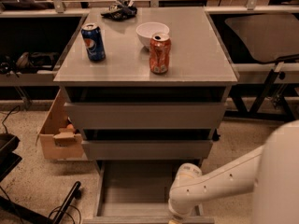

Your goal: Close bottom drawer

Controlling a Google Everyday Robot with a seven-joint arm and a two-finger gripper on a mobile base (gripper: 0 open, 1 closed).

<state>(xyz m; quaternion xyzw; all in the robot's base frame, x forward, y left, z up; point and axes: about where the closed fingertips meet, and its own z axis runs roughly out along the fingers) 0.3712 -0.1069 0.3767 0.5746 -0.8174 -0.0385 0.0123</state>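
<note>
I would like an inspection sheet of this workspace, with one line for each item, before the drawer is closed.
Surface: grey cabinet top, carrying a blue can, an orange can, a white bowl and a dark object at the rear edge.
Job's things: bottom drawer pulled far out; nothing seen inside.
Clutter: open cardboard box on the floor, left of the cabinet.
Grippers: claw at the lower edge of the view, by the bottom drawer's front, mostly cut off.
Cables: black cable on the floor, lower left.
Surroundings: speckled floor; dark benches on both sides.
</note>
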